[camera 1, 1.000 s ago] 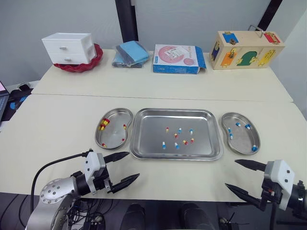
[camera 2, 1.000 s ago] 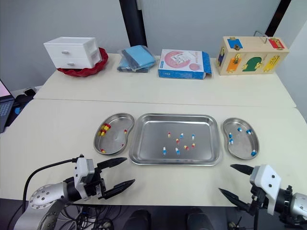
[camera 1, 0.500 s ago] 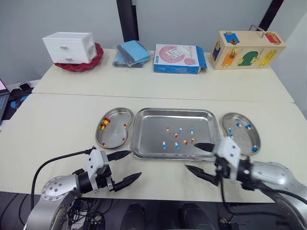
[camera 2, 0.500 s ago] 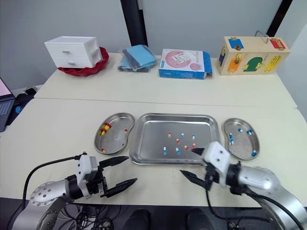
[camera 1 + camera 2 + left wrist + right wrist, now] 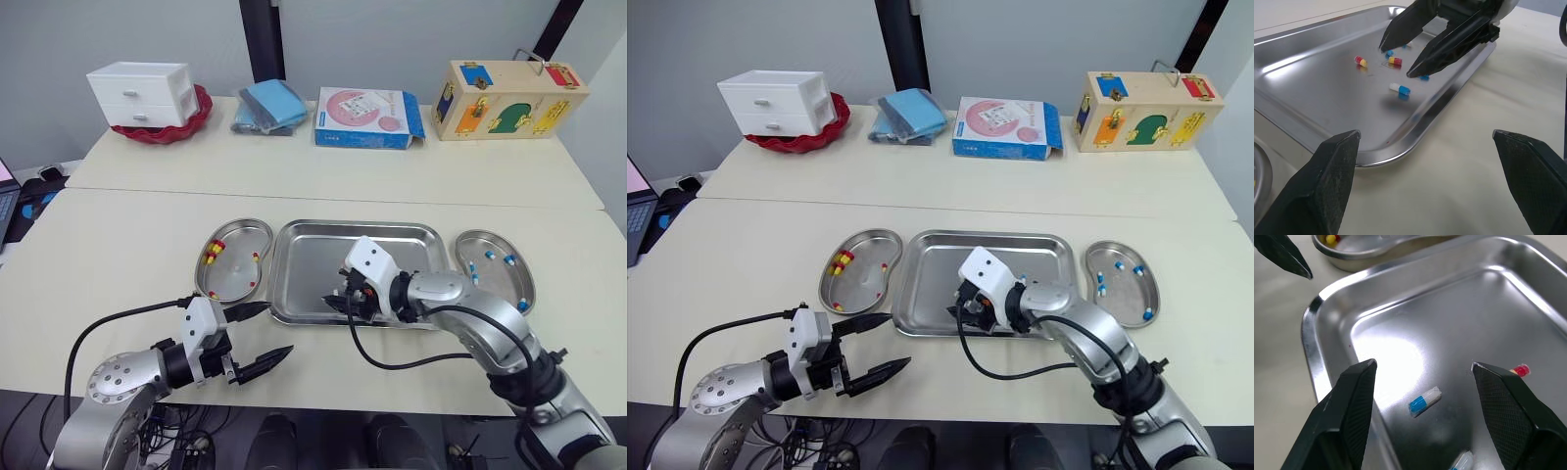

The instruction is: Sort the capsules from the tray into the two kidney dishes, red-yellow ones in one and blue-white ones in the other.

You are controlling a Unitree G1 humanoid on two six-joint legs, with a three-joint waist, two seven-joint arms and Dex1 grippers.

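Change noted: the left gripper (image 5: 275, 330) remains at the near table edge, as it was a second ago, fingers spread wide, holding nothing. The right gripper (image 5: 343, 300) has come in from the near right of the table, passed the tray's front edge, and is now low over the near-left part of the tray (image 5: 396, 241).

Left arm: low, fingers pointing toward the tray's near-left corner.

Left kidney dish (image 5: 236, 282): holds red-yellow capsules (image 5: 211, 253).

Right arm: bent at the elbow, forearm reaching leftward across the tray's front. Its fingers are apart and grip nothing. A blue-white capsule (image 5: 1424, 401) lies on the tray floor just ahead of the tips, untouched. Other loose capsules lie near it.

Right kidney dish (image 5: 497, 286): holds blue-white capsules (image 5: 487, 256).
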